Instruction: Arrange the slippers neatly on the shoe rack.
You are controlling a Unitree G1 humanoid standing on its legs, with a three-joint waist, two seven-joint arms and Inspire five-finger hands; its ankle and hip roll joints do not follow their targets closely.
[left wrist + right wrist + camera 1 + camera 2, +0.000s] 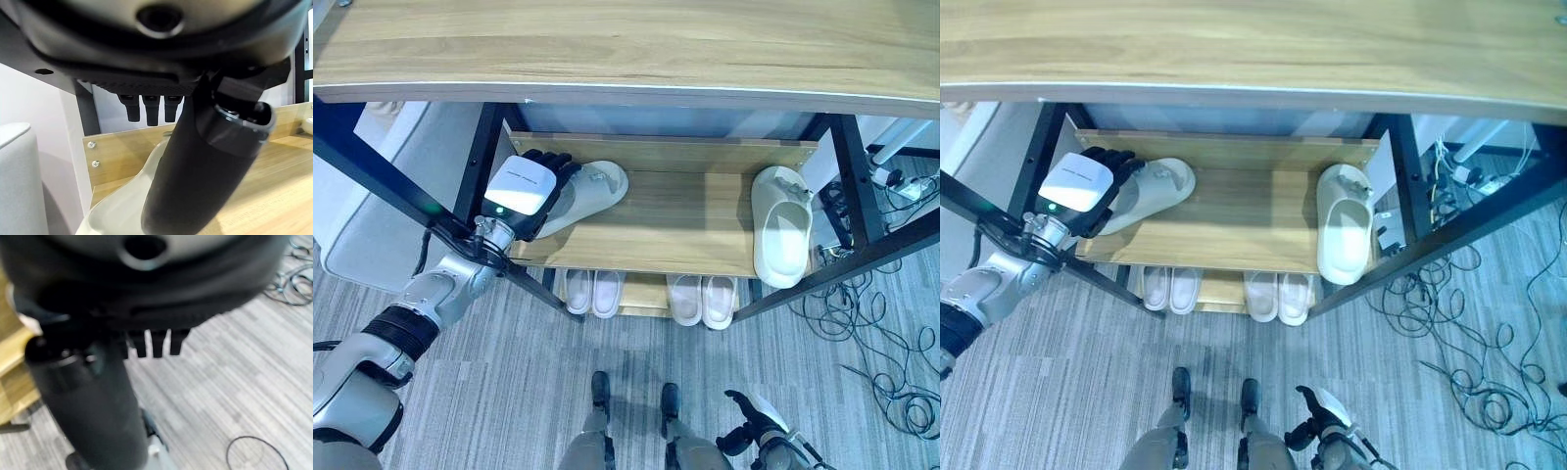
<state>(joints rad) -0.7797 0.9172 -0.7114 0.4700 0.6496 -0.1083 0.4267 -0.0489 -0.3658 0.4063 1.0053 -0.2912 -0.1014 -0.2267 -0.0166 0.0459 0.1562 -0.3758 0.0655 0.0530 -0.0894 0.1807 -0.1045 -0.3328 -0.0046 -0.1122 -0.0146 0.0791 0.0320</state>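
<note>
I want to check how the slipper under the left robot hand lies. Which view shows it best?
The left eye view: the slipper lies angled on the middle shelf, the left robot hand over its heel. The right eye view matches. The left wrist view shows just a pale edge.

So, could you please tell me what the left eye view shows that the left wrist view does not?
The left eye view alone shows the whole second slipper at the shelf's right end, two pairs of white slippers on the lower shelf, and the right hand low by the floor. The left wrist view alone shows, from close up, the thumb lying over the slipper. Both show the left hand, the slipper beneath it and the wooden shelf.
</note>
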